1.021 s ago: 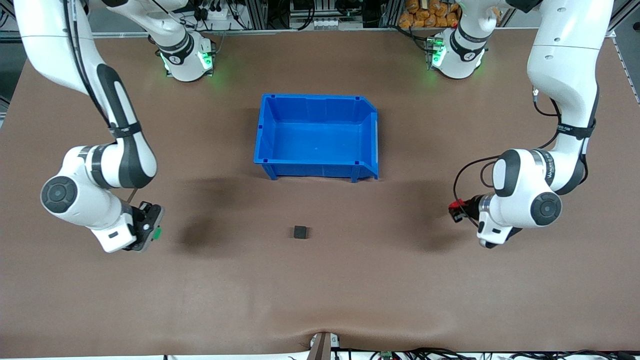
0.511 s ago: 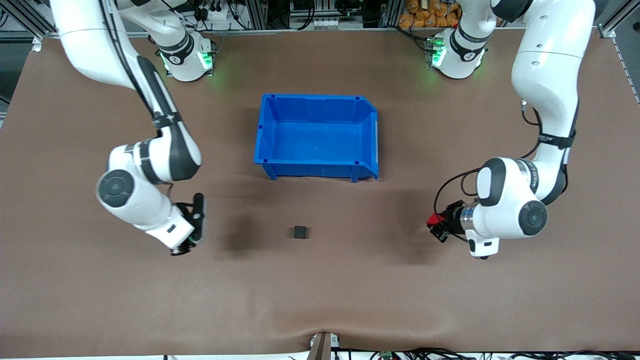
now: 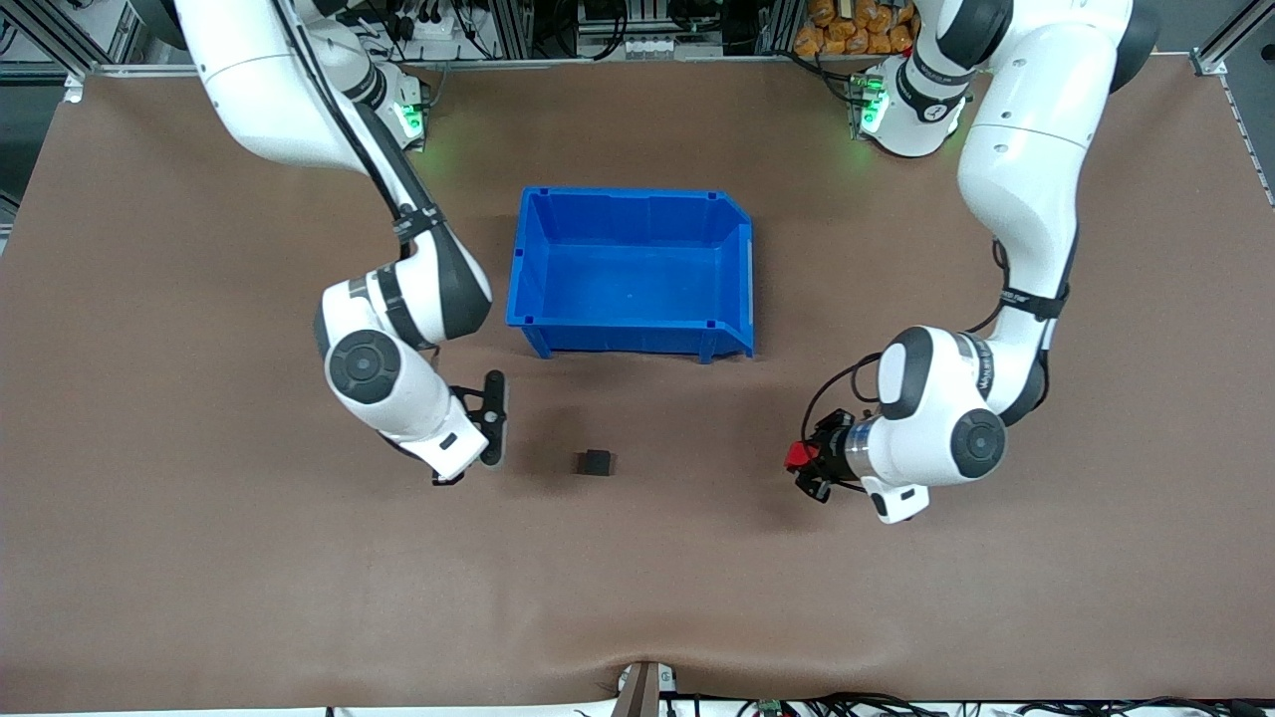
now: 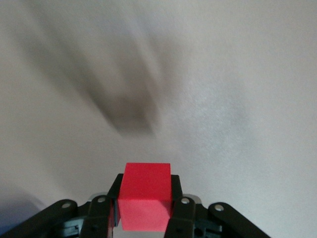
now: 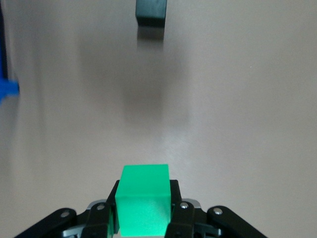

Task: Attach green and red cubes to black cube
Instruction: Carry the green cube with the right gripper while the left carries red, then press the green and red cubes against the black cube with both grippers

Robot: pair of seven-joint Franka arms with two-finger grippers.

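The black cube [image 3: 596, 462] sits on the brown table, nearer to the front camera than the blue bin. It also shows in the right wrist view [image 5: 151, 12]. My right gripper [image 3: 494, 418] is low over the table beside the black cube, toward the right arm's end. It is shut on the green cube [image 5: 143, 201], which is hidden in the front view. My left gripper [image 3: 809, 463] is low over the table toward the left arm's end, farther from the black cube. It is shut on the red cube [image 3: 797, 455], seen close in the left wrist view [image 4: 146, 196].
The blue bin [image 3: 528, 261] stands open and empty at mid table, farther from the front camera than the black cube; its corner shows in the right wrist view [image 5: 7, 89]. A small bracket [image 3: 642, 687] sits at the table's front edge.
Both arms have swung in from the table's ends toward the black cube, each keeping its cube. The black cube and the bin have not moved.
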